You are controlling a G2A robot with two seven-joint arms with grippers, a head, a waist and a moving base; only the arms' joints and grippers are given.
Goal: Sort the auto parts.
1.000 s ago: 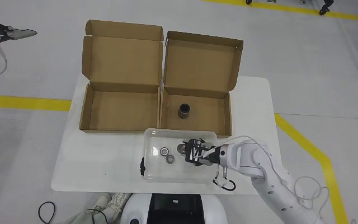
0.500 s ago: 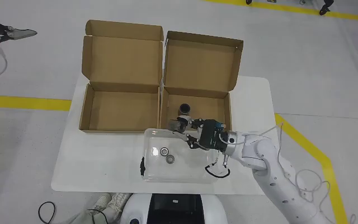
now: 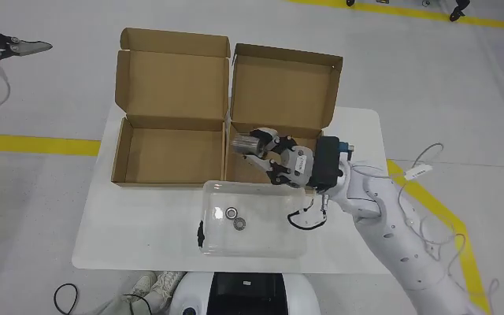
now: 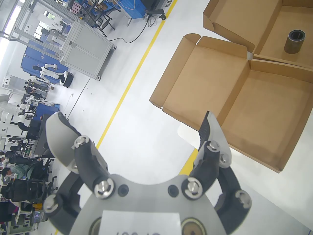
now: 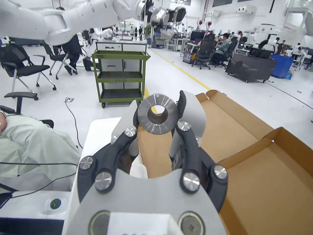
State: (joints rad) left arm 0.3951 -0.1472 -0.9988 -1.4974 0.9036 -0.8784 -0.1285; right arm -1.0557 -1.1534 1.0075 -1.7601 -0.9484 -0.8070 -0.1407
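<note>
My right gripper [image 3: 256, 146] is shut on a silver metal sleeve [image 3: 242, 144], held on its side in the air above the wall where the two cardboard boxes meet. From the right wrist, the sleeve [image 5: 168, 121] sits clamped between the fingers of that gripper [image 5: 157, 113], its bore facing the camera. The clear tray [image 3: 260, 240] at the table's front holds two small bearings [image 3: 231, 213] [image 3: 240, 225]. A dark cylinder [image 4: 294, 42] stands in the right box [image 3: 303, 161]. The left box [image 3: 165, 153] has a bare floor. My left gripper [image 4: 132, 121] hangs open, off the table's left side.
Both boxes have their lids folded open toward the back [image 3: 173, 79]. The white table [image 3: 354, 134] has bare room to the right of the boxes and left of the tray. A cable loop [image 3: 303, 220] hangs from the right arm over the tray.
The right gripper has risen out of the clear tray with the sleeve and carried it back and left, over the boxes.
</note>
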